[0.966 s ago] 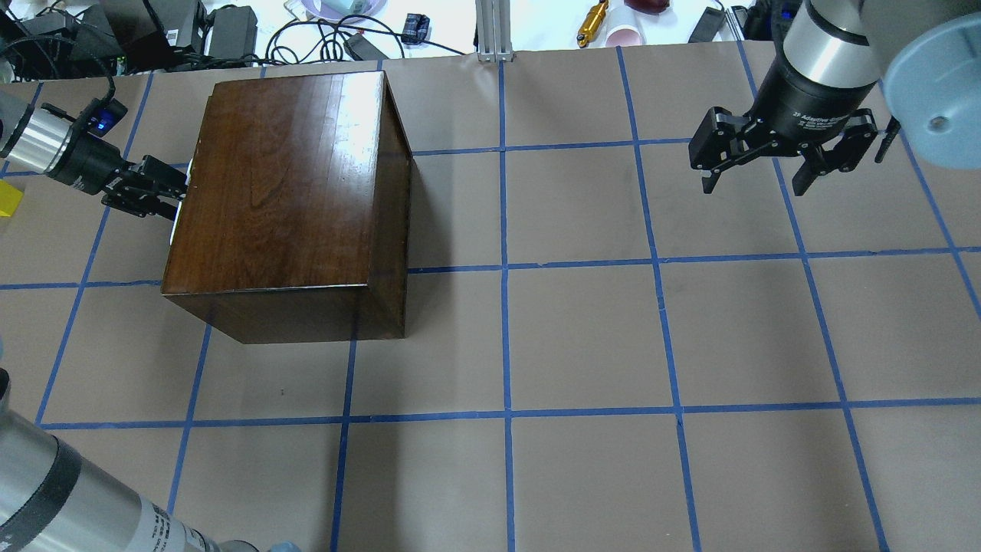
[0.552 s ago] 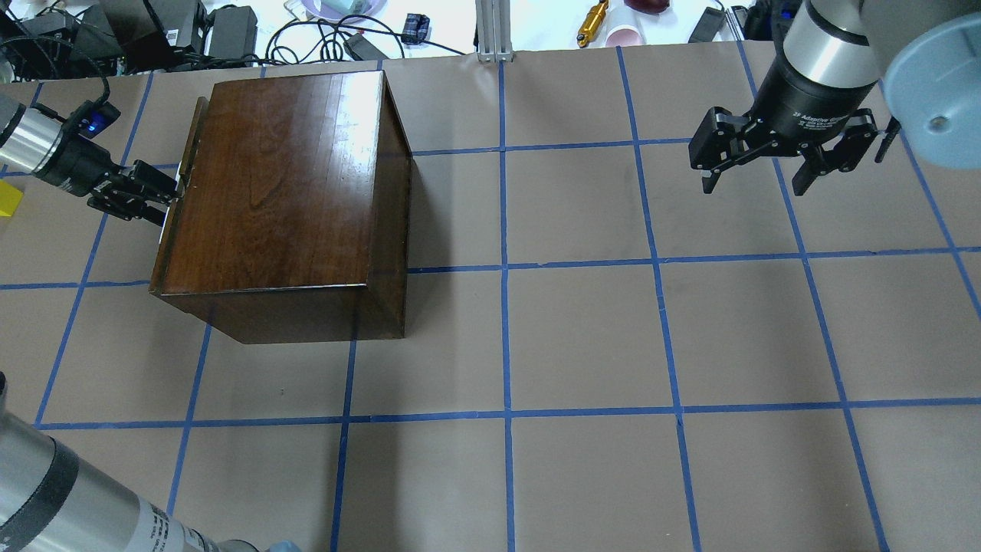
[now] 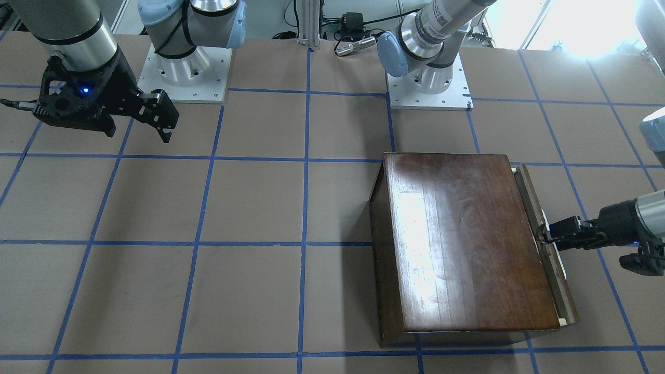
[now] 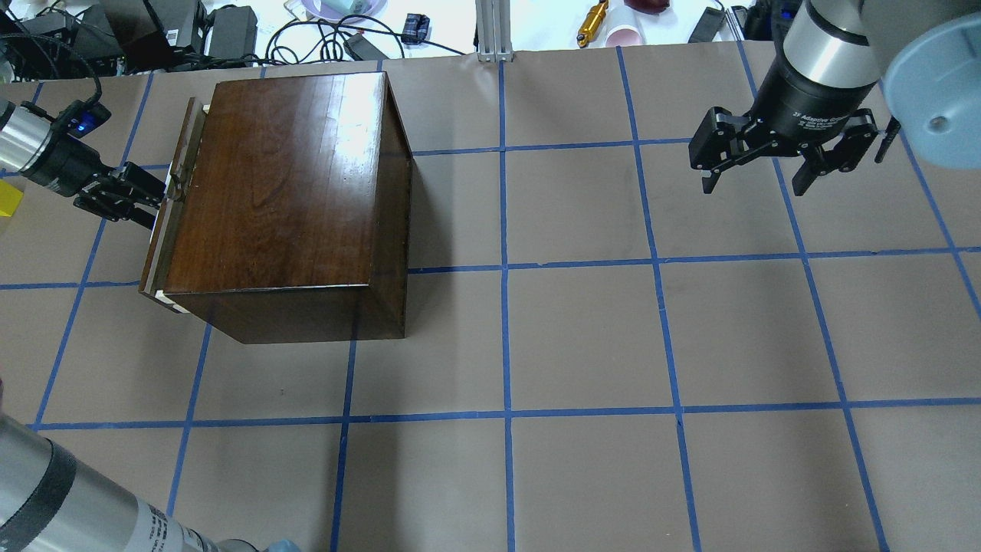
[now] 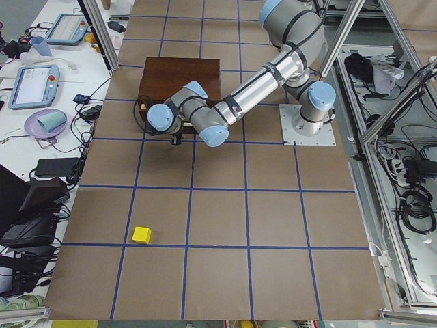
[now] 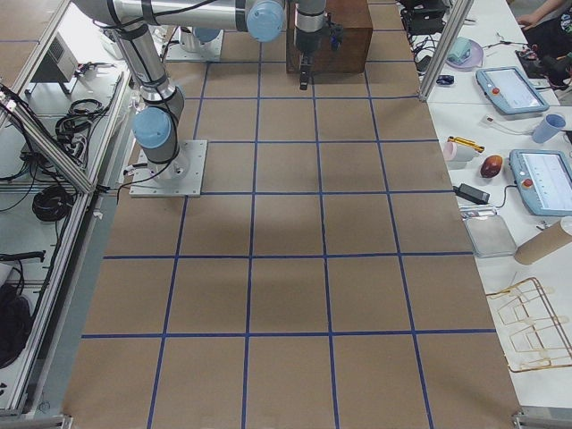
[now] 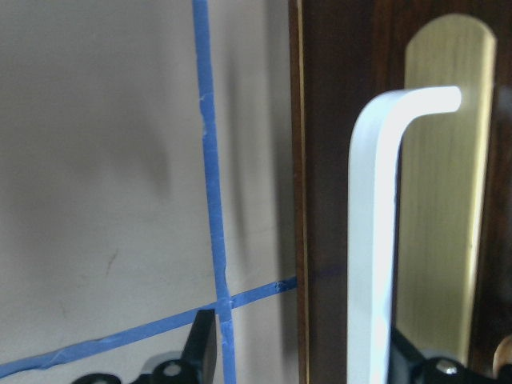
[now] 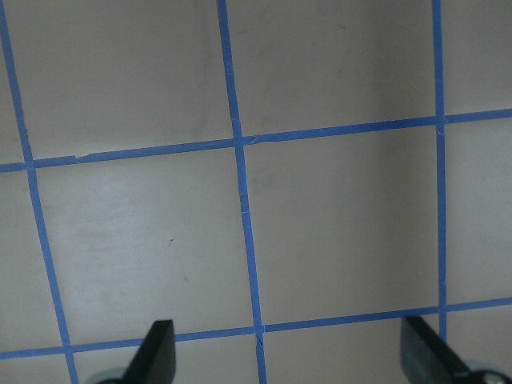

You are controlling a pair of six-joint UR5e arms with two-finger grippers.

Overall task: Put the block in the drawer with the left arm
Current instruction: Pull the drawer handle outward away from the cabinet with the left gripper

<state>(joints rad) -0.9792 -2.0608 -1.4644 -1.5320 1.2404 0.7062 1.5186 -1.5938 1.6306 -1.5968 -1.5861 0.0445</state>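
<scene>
Table: brown surface, blue tape grid. Beyond the far edge: black cables, aluminium post, gold cylinder, pink cup. Side bench: blue-rimmed pendant, 2nd pendant, purple plate holding 1 teal cup. Opposite bench: cardboard tube, wire rack.

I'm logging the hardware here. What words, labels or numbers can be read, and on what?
"2F Adaptive": white print on the right hand's black body; what follows turns out of sight.
Small print on the left arm: too small to read.
Patterned label on that arm: unreadable.
Tablet screens on side benches: too small to read.
</scene>
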